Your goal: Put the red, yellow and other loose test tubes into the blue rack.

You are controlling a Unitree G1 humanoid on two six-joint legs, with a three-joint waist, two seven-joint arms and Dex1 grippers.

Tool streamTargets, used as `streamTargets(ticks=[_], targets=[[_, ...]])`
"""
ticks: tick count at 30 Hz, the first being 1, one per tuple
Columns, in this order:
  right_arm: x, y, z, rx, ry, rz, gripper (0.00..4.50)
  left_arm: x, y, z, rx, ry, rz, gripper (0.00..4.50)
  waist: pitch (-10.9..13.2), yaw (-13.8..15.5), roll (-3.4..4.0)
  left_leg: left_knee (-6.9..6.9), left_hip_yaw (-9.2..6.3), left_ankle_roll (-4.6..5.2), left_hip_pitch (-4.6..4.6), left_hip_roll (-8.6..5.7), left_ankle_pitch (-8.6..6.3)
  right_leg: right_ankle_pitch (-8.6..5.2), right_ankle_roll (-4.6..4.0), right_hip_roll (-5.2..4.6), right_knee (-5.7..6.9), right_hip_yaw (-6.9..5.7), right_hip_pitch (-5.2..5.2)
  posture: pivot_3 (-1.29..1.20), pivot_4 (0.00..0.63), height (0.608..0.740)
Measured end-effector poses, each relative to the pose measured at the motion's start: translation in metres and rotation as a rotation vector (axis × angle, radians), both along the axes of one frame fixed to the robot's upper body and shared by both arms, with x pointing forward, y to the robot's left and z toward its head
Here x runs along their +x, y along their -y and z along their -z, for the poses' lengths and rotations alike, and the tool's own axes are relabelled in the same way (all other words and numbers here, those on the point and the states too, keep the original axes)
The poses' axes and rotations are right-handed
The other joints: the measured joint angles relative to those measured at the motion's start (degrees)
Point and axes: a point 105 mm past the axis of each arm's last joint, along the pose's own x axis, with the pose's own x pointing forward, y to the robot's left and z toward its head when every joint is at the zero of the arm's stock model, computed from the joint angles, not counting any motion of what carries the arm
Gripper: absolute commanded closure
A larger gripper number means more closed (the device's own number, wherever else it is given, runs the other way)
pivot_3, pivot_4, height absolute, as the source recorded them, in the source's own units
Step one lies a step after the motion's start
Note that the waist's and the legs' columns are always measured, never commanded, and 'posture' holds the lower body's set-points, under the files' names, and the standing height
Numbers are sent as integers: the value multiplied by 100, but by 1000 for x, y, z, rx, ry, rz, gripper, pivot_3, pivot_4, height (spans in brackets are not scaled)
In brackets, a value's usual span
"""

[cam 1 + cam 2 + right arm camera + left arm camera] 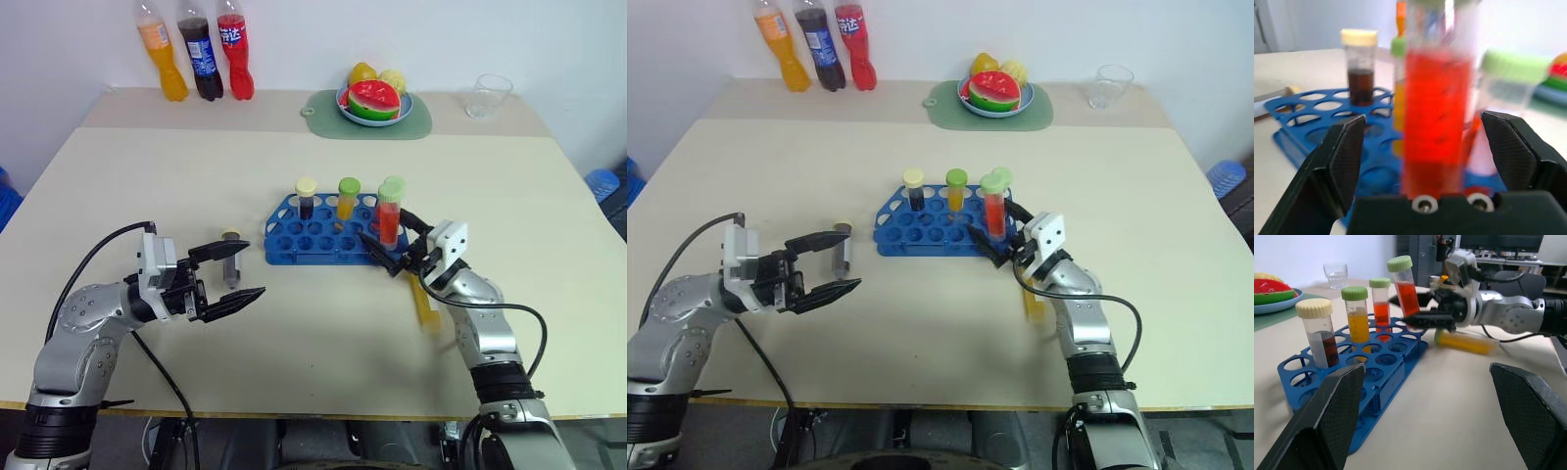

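Left eye view: a pale beige surface (294, 372) is seen from above against a plain white wall. Along its far edge, at the upper left of the frame, three soda bottles (197, 51) are stood in a row, orange, dark and red. At top centre a green mat (323, 119) carries a blue plate (404, 110) of fruit, and a clear cup (488, 95) is placed at the upper right.

The blue rack (294, 235) is set at the middle of the frame. A brown tube (307, 198) with a pale yellow cap, an orange-yellow tube (348, 199) with a green cap, and a further green-capped tube (1380, 301) are stood upright in its holes. A red tube (389, 215) with a green cap is seen upright at the rack's right end, between the fingers of the right gripper (395, 242), whose jaws are spread wide on either side of it; whether it is touched cannot be told. A yellow tube (424, 305) is laid on its side on the surface, lower right of the rack, beside the right arm.

The left gripper (231, 277) is held at the left of the frame, well apart from the rack, jaws wide and holding nothing. A small cream-capped vial (231, 260) is stood on the surface just behind it.

In the left wrist view, dark office furniture is visible behind the surface.
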Motion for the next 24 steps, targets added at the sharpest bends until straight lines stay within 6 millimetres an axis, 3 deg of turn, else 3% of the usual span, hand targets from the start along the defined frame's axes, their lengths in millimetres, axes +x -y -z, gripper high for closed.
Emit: streamTargets(ticks=[12, 24], targets=[[-17, 20, -13, -67, -87, -46, 204, 3, 8, 3, -7, 0, 28, 282, 0, -9, 0, 0, -2, 1, 0, 1, 0, 0, 0, 3, 1, 0, 0, 0, 150, 740], [-4, 20, -25, -27, -288, -66, 204, 5, 7, 5, -11, -9, 22, 282, 0, 12, -1, 0, -2, 1, -4, 0, 0, 0, 0, 3, -3, -1, 0, 0, 150, 740]])
